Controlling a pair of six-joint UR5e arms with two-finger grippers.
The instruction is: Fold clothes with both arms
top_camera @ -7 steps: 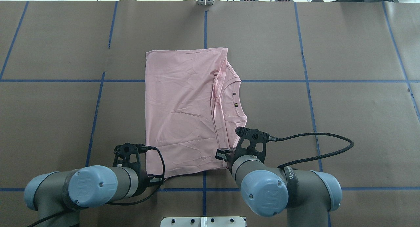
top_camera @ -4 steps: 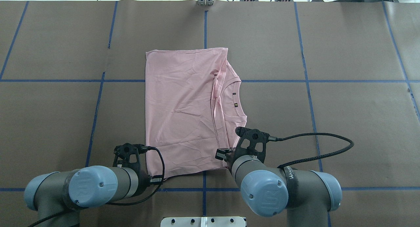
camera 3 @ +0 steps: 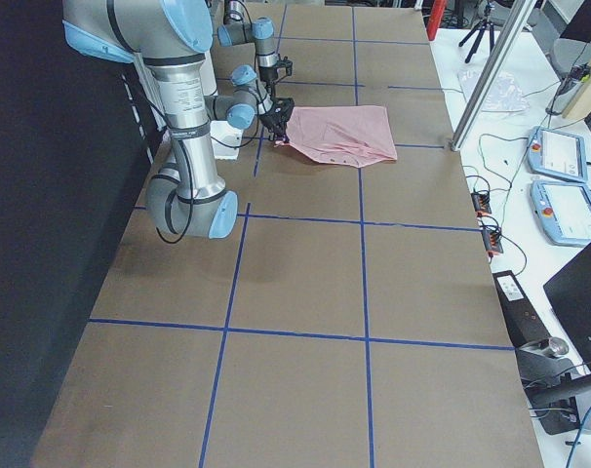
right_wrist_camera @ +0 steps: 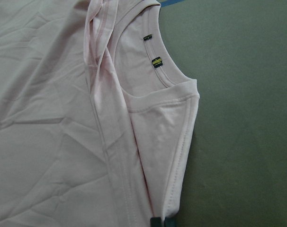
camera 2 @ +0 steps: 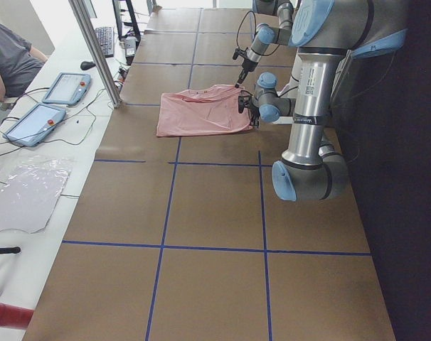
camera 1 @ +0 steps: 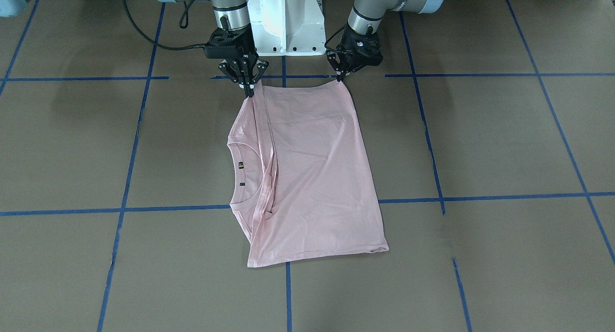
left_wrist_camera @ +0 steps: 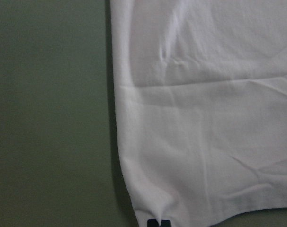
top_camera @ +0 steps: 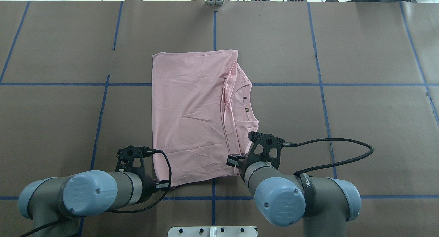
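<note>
The pale pink T-shirt lies folded lengthwise on the brown table, its ribbed collar on the robot's right side. The print is hidden. My left gripper is shut on the shirt's near corner on the left side; the left wrist view shows its fingertips pinching the hem. My right gripper is shut on the near corner by the sleeve fold; the right wrist view shows its tips on the fabric edge. In the overhead view the shirt reaches both wrists, which hide the fingers.
The white pedestal base stands just behind both grippers. Blue tape lines cross the table. A metal post stands at the far table edge. Tablets and a seated person are beyond it.
The left gripper has risen slightly, while the right one has hardly moved. The shirt still lies in the same place.
</note>
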